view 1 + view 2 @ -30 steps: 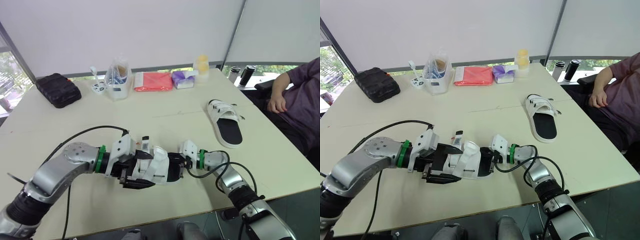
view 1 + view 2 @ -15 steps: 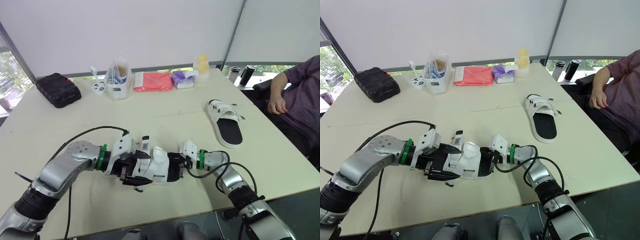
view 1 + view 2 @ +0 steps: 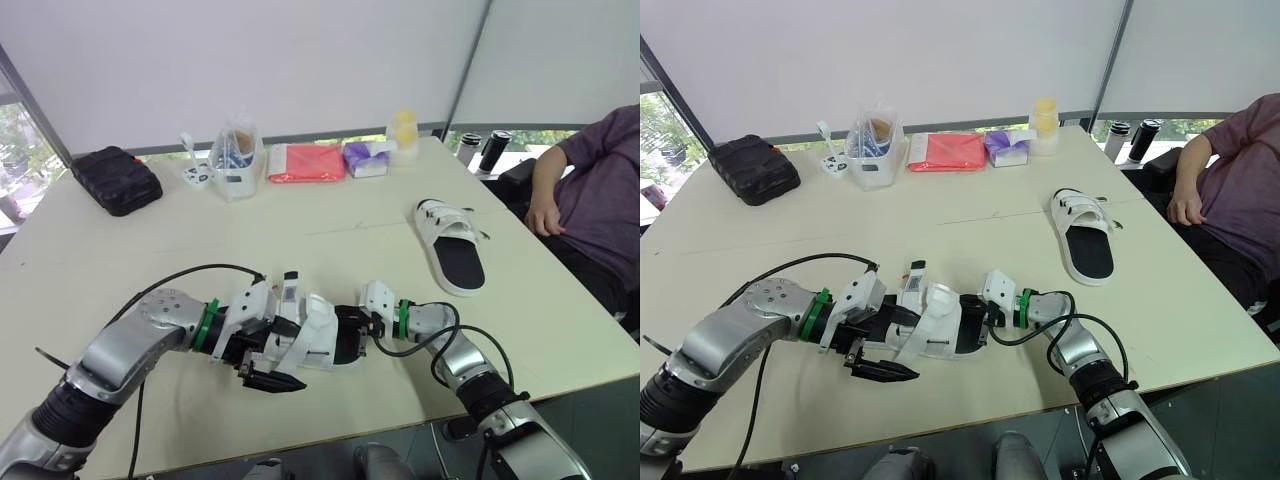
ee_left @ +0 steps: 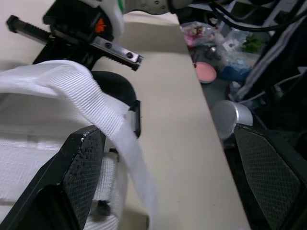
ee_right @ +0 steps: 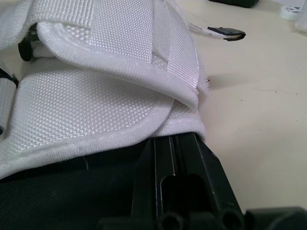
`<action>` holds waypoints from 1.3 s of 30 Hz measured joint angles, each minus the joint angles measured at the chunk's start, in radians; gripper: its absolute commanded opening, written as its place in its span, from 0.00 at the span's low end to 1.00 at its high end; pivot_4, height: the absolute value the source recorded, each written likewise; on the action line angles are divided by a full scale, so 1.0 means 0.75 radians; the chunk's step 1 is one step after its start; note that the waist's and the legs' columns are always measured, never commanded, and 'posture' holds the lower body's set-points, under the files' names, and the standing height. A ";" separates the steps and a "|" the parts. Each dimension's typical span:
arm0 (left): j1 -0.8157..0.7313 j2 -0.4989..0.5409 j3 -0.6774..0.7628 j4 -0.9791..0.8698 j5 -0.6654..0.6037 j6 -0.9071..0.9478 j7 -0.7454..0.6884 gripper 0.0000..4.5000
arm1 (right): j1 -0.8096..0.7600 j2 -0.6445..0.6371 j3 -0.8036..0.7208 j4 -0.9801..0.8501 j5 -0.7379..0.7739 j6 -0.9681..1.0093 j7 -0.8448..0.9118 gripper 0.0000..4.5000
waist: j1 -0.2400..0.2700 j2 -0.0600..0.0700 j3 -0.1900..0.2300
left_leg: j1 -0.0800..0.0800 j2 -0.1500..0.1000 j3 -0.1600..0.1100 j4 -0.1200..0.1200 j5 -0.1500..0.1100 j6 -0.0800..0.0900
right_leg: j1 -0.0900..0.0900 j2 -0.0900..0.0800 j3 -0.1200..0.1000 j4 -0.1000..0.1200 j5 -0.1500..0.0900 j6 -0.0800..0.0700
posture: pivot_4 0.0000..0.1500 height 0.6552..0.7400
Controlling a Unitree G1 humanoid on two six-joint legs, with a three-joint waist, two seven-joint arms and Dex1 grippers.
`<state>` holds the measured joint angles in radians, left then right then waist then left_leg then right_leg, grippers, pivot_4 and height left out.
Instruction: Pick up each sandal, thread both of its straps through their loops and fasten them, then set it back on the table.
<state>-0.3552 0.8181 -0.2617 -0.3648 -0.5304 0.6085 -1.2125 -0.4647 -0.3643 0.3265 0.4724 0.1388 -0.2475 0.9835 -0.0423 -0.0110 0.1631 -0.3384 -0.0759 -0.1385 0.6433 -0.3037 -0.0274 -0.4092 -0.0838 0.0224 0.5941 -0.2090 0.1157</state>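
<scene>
One white sandal with a black sole [image 3: 318, 338] is held just above the near part of the table [image 3: 150, 260]. My right gripper [image 3: 350, 333] is shut on the sole's end; in the right wrist view the white straps [image 5: 96, 96] lie over its black fingers [image 5: 192, 163]. My left gripper [image 3: 272, 378] sits at the sandal's near side and is open. In the left wrist view a loose white strap [image 4: 108, 120] runs past one of its fingers [image 4: 72, 182]. The second sandal [image 3: 448, 245] lies flat at the far right.
Along the back edge are a black pouch [image 3: 117, 180], a clear tub of items [image 3: 236, 160], a red packet [image 3: 305, 162], a purple tissue pack [image 3: 367, 158] and a yellow bottle [image 3: 403, 130]. A person [image 3: 590, 200] sits at the table's right side.
My left gripper has moved down slightly by the sandal's straps, its fingers now pointing out beside the sole. The right gripper and sandal held still. The person's arm shifted.
</scene>
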 measured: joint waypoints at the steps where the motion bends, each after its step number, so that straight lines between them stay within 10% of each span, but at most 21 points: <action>1: 0.006 -0.001 0.000 -0.011 -0.005 0.001 -0.007 0.96 | 0.003 0.000 0.000 -0.003 0.000 0.000 -0.004 0.00 | 0.000 0.000 0.000 | 0.000 0.000 0.000 0.000 -0.001 -0.001 | 0.000 0.000 0.000 0.000 0.000 0.000 | 1.00 1.00; 25: 0.156 0.003 -0.022 -0.065 -0.035 0.275 0.066 0.96 | 0.030 0.000 -0.007 -0.032 0.000 0.000 -0.022 0.00 | 0.002 0.001 0.000 | 0.000 0.001 0.000 -0.001 -0.002 -0.003 | -0.001 0.000 0.000 -0.001 -0.001 -0.002 | 1.00 1.00; 36: 0.124 -0.310 0.087 0.005 -0.290 0.611 0.325 0.96 | 0.039 -0.001 -0.013 -0.040 0.000 0.001 -0.027 0.00 | 0.005 -0.001 0.000 | 0.000 0.001 -0.001 -0.001 -0.002 -0.004 | 0.000 0.002 -0.001 -0.002 -0.001 -0.001 | 1.00 1.00; 39: 0.110 -0.332 0.087 0.016 -0.302 0.640 0.368 0.78 | 0.040 -0.002 -0.014 -0.041 0.000 0.002 -0.029 0.00 | 0.006 0.000 0.000 | 0.000 0.001 -0.001 -0.001 -0.002 -0.003 | 0.000 0.002 -0.002 -0.002 -0.001 -0.001 | 1.00 1.00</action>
<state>-0.2731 0.5691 -0.1964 -0.3526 -0.7568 1.0883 -0.9361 -0.4345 -0.3658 0.3162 0.4419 0.1388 -0.2463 0.9619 -0.0378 -0.0111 0.1632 -0.3383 -0.0750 -0.1389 0.6427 -0.3051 -0.0299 -0.4093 -0.0823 0.0212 0.5926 -0.2097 0.1147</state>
